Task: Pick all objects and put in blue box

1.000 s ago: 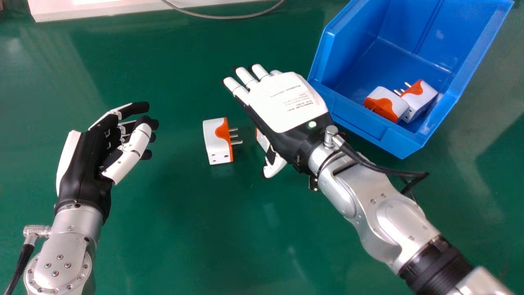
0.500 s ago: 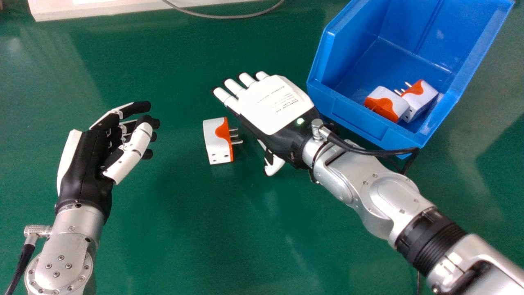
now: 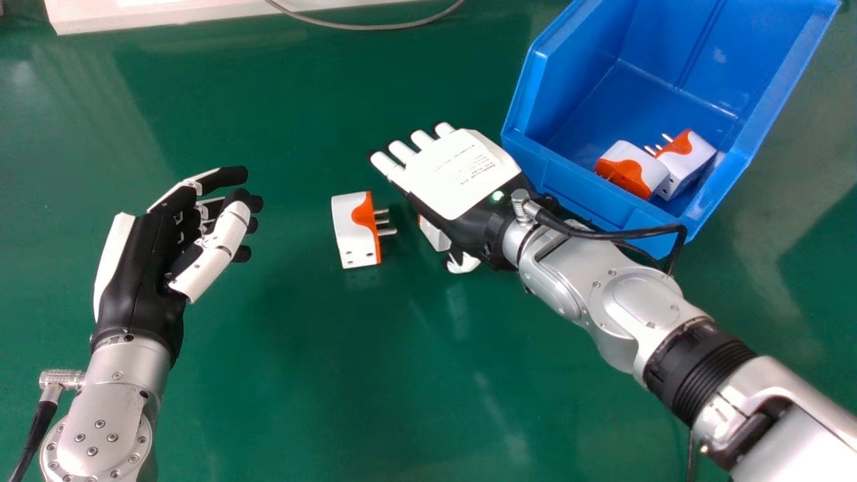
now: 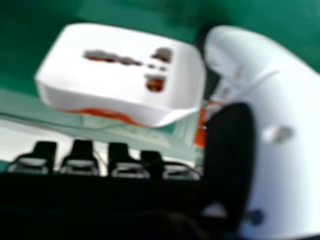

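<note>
We see one white-and-orange plug adapter (image 3: 355, 231) lying on the green tabletop (image 3: 301, 348) between the two hands, its three metal pins facing our right hand (image 3: 462, 173). A second adapter (image 3: 435, 235) sits just beside it, partly hidden beneath that hand in the head view. Two more lie side by side inside the blue box (image 3: 582, 184): the nearer-left adapter (image 3: 635, 167) and its neighbour (image 3: 691, 159). That makes four adapters by our count, two in the one box and two outside it.

Our right hand is palm down, its fingers straight and slightly spread. In the right hand view, the second adapter turns its socket face to us, next to the thumb; we cannot tell whether they touch. Our left hand (image 3: 137, 274) is at the left of the head view, well apart from the adapters, its fingers loosely bent; whether its thumb touches them we cannot tell. One grey cable (image 3: 375, 27) curves along the far edge.
</note>
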Robot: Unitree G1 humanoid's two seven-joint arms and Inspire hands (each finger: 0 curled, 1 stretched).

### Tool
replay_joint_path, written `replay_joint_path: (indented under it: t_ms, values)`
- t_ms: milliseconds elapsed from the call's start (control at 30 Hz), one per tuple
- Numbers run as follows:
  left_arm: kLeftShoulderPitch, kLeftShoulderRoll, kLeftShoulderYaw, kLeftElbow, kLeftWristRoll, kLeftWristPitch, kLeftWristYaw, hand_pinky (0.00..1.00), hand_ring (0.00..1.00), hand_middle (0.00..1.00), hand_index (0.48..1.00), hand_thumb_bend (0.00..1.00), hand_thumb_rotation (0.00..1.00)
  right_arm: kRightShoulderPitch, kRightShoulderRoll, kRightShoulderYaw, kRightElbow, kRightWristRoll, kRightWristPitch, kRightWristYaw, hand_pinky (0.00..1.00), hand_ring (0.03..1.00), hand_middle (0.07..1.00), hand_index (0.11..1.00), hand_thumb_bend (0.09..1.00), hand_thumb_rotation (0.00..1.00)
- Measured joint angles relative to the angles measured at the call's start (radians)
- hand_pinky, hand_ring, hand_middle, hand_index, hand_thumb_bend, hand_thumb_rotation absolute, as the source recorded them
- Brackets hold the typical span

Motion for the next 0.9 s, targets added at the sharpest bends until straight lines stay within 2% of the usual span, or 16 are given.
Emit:
replay_joint_path:
  t_ms: [133,267,433,700,800,900]
  values:
    - [0.003,-0.001,0.000,-0.016,-0.001,0.003,0.000,0.62,0.71,0.71,0.771,0.26,0.51,-0.014,0.008,0.000,0.019,0.018,0.008,0.012,1.00,1.000,1.000,1.000,0.246,0.00]
    - [0.005,-0.002,-0.001,-0.017,-0.001,0.012,0.000,0.62,0.71,0.71,0.772,0.26,0.52,-0.020,0.011,0.003,0.026,0.025,0.013,0.018,1.00,1.000,1.000,0.999,0.243,0.00]
    - [0.008,-0.002,-0.005,-0.017,-0.001,0.012,0.000,0.62,0.71,0.71,0.773,0.26,0.52,-0.025,0.010,0.008,0.026,0.025,0.014,0.032,0.97,1.000,1.000,0.992,0.257,0.00]
    - [0.015,-0.003,-0.007,-0.037,-0.001,0.013,0.000,0.62,0.71,0.72,0.773,0.27,0.53,-0.036,0.008,0.026,0.028,0.024,0.014,0.051,0.96,1.000,1.000,0.985,0.269,0.01]
    - [0.020,-0.003,-0.008,-0.043,-0.001,0.013,0.000,0.63,0.71,0.72,0.774,0.27,0.54,-0.041,0.007,0.033,0.033,0.024,0.007,0.052,0.94,1.000,1.000,0.971,0.291,0.06]
    - [0.021,-0.004,-0.008,-0.043,-0.001,0.013,0.000,0.63,0.71,0.72,0.774,0.27,0.54,-0.046,0.002,0.040,0.034,0.025,0.000,0.060,0.94,1.000,1.000,0.965,0.311,0.06]
